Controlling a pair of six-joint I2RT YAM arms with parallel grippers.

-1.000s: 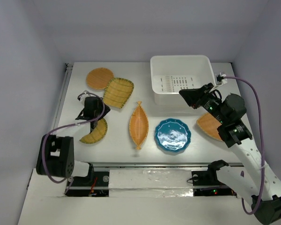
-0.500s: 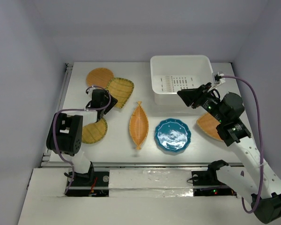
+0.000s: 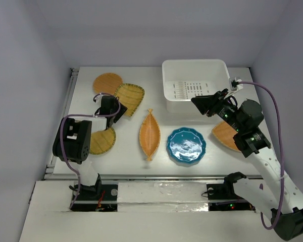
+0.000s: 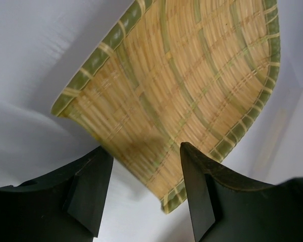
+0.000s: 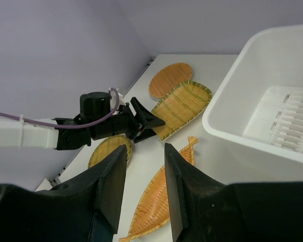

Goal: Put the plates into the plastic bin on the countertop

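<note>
**Plates laid out on white surface, both grippers apart**

Top view: countertop (image 3: 129, 162) with metal rail (image 3: 66, 108) along its left edge. The plastic bin (image 3: 167, 86) sits far right, its slotted bottom showing. All six plates lie on the countertop outside it.
- The round orange plate (image 3: 107, 83) is far left, touching the squarish plate (image 3: 130, 98).
- The fan-shaped plate (image 3: 102, 141) is near left.
- The leaf-shaped plate (image 3: 149, 134) is at centre, with the teal plate (image 3: 186, 145) just beside it.
- The right-hand orange plate (image 3: 222, 135) is partly covered by the right arm (image 3: 252, 132).

The left gripper (image 3: 111, 109) is at the squarish plate's near-left edge. The right gripper (image 3: 201, 103) hangs just before the bin's near wall.

Left wrist view: the squarish plate fills the frame. The jaws stand apart with its near corner between them. Contact cannot be told.

Right wrist view: the jaws are parted by a narrow gap, empty. The bin is at right. The leaf-shaped plate lies below, between the bin and the left-hand plates.
</note>
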